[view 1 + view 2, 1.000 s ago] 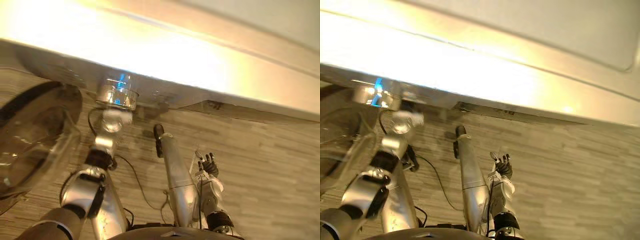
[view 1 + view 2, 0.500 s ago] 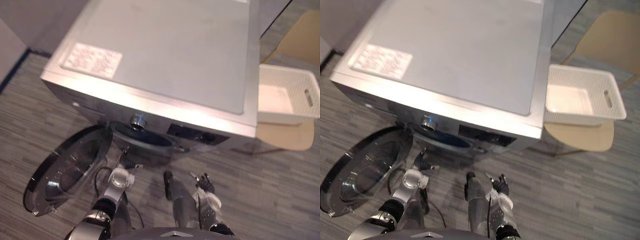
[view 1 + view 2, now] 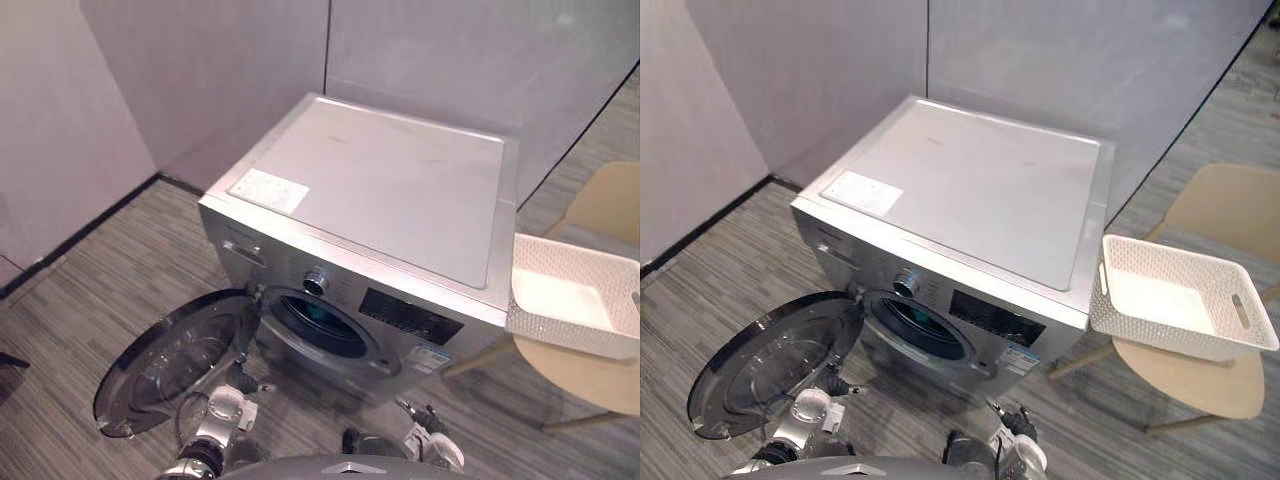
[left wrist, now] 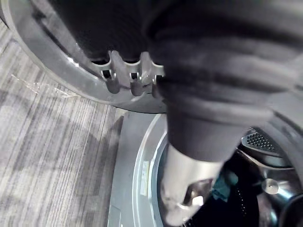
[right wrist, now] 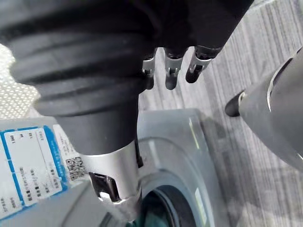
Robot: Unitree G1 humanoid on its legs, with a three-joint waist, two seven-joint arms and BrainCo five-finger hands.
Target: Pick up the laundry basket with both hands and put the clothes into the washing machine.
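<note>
Laundry scene, contents as seen:

- Washer (image 3: 372, 205): silver front-loader at centre frame, standing in a corner of grey walls (image 3: 200, 70).
- Door (image 3: 172, 362): round, swung wide open at lower left.
- Drum (image 3: 316, 325): dark, with a teal patch inside; what it is cannot be told.
- Basket (image 3: 1110, 290): white and perforated, at the right edge. It rests on a tan chair (image 3: 1200, 385) beside the washer, pale bottom showing, apart from both hands.
- Left hand (image 3: 240, 382): low at the bottom edge by the door, fingers (image 4: 111, 75) loose, holding nothing.
- Right hand (image 3: 1014, 424): bottom centre-right, fingers (image 5: 171, 71) loosely extended, holding nothing.
- Floor (image 3: 90, 300): grey and striped.
</note>
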